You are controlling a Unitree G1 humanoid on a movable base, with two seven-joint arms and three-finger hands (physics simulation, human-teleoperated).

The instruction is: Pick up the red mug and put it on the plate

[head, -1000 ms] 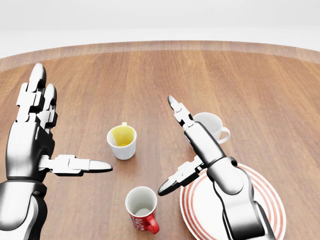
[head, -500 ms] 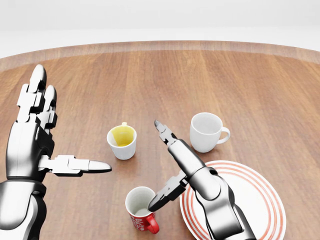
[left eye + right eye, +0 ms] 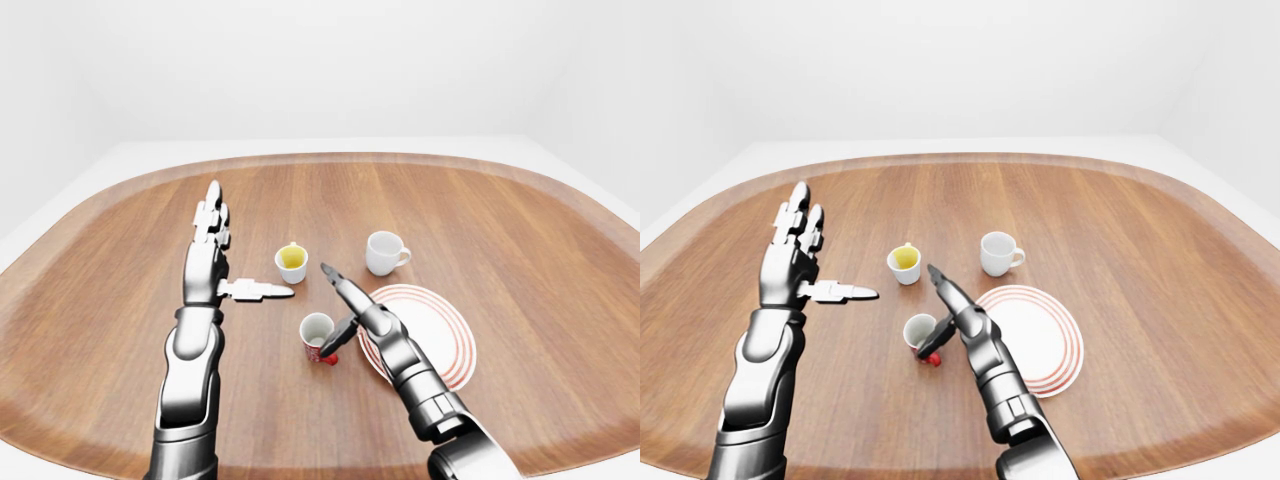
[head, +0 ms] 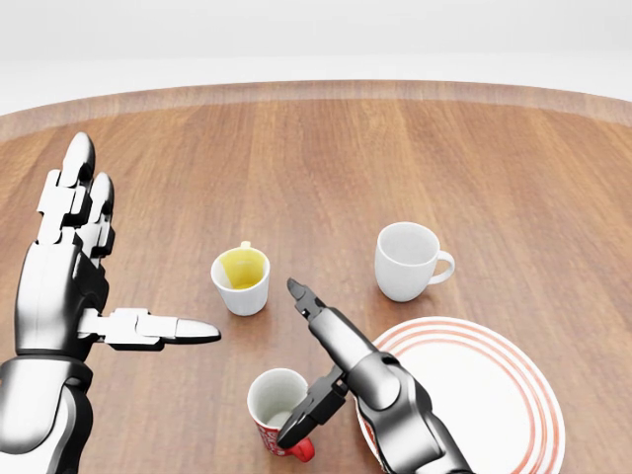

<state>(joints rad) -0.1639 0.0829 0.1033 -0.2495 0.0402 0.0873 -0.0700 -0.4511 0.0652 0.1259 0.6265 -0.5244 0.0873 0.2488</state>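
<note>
**Right hand closing in on the red mug**

Sliding down and to the left in the head view over the last second, the right hand (image 4: 314, 370) is now leaving the white mug (image 4: 407, 260) fully uncovered and is sitting just beside the red mug (image 4: 279, 415). Its fingers are spread, not gripping anything: one long finger is pointing up toward the yellow-lined cup (image 4: 242, 278), while the thumb is reaching down across the red mug's right side, near its rim. Whether the thumb is touching the mug cannot be told.

The red mug is standing upright on the wooden surface (image 4: 494, 168), at the bottom of the head view, just left of the red-ringed plate (image 4: 494, 395), with its handle showing at its lower right. The plate is bare.

The left hand (image 4: 74, 281) is hovering open at the left, fingers raised, holding nothing.

The reach is under way and the grasp is not yet made. Next, the right hand probably needs to bring its fingers around the mug body and clench before lifting it over the plate rim.
</note>
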